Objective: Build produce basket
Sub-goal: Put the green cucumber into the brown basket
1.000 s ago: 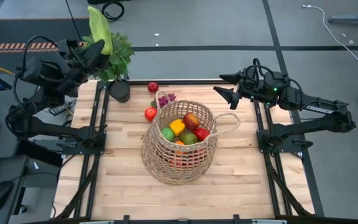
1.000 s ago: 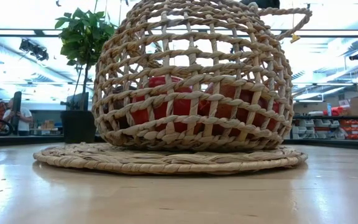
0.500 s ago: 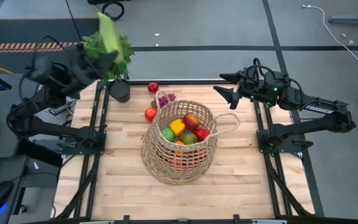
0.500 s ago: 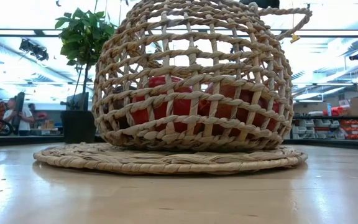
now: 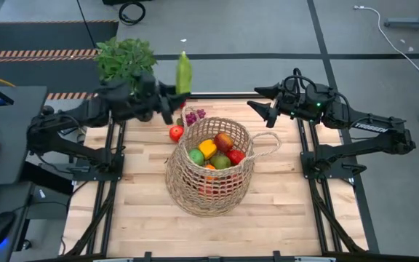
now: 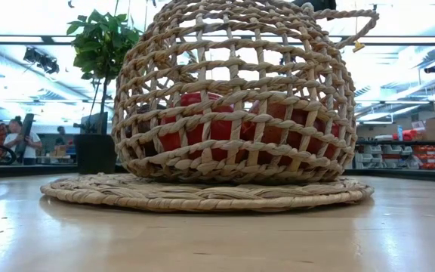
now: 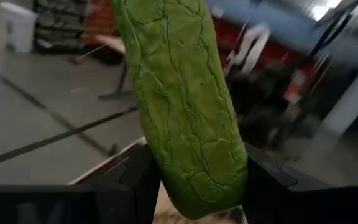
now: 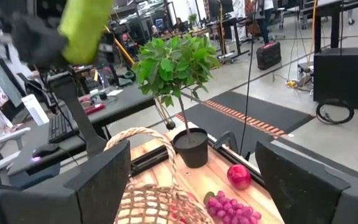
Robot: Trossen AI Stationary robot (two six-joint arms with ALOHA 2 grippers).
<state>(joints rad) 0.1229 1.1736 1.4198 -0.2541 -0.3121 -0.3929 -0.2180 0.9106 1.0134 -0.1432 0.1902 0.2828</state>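
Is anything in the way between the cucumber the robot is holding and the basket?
Nothing visible blocks it. The left gripper holds the cucumber up in the air just beyond the basket, whose top is open. A red apple and grapes lie lower, on the table.

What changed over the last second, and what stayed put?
The left gripper, fingers shut on the cucumber, swung from beyond the table's far left corner, by the plant, inward toward the basket; the grip did not change. The right gripper stayed open at the far right edge. The basket, its produce and the loose apple and grapes did not move.
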